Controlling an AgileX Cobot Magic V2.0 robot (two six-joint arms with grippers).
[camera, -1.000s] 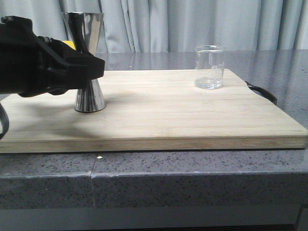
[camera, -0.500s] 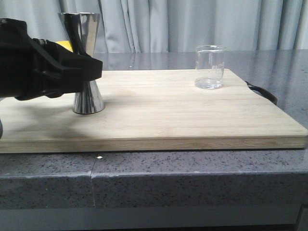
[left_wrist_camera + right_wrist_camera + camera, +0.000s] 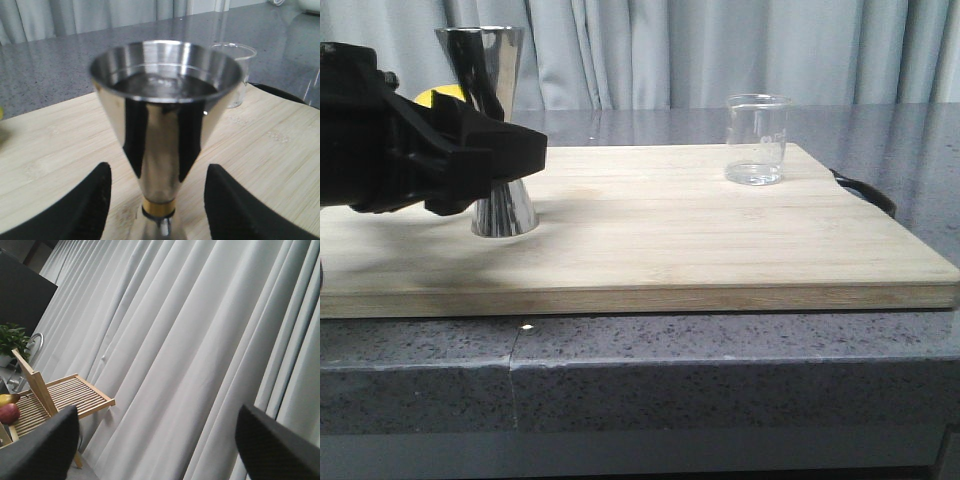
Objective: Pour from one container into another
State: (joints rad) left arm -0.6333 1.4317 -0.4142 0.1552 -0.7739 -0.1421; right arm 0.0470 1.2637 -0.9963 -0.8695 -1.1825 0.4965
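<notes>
Front view shows my left pincer [image 3: 505, 160] level with the narrow waist of the steel jigger [image 3: 490, 130], which stands upright near the 9 o'clock end of the bamboo board [image 3: 670, 250]. From the left wrist view the jigger [image 3: 165, 125] sits dead centre between my two black fingers [image 3: 85, 205], its long axis vertical and its gold band [image 3: 159, 208] low between them. The jaws are spread with a visible gap on both sides of the steel, so I am released, touching nothing. Dark liquid seems to sit in the upper cup.

The glass beaker [image 3: 757, 140] stands upright toward 3 o'clock from the jigger, well apart from it and near the board's far edge; in the left wrist view it [image 3: 235, 70] peeks out behind the jigger's rim at about 1 o'clock. It looks nearly empty, though I cannot be sure.

My right pincer [image 3: 160, 450] is off the scene, its camera facing curtains [image 3: 190, 340] and a wooden rack [image 3: 65, 395]; its fingers stand wide apart, holding nothing. So my left arm is by far the nearer one.

Between jigger and beaker the board is bare wood, open room for a sideways carry. The jigger's narrow foot is the risk: an off-centre squeeze could tip it, so I judge the closing must be even on the waist.
</notes>
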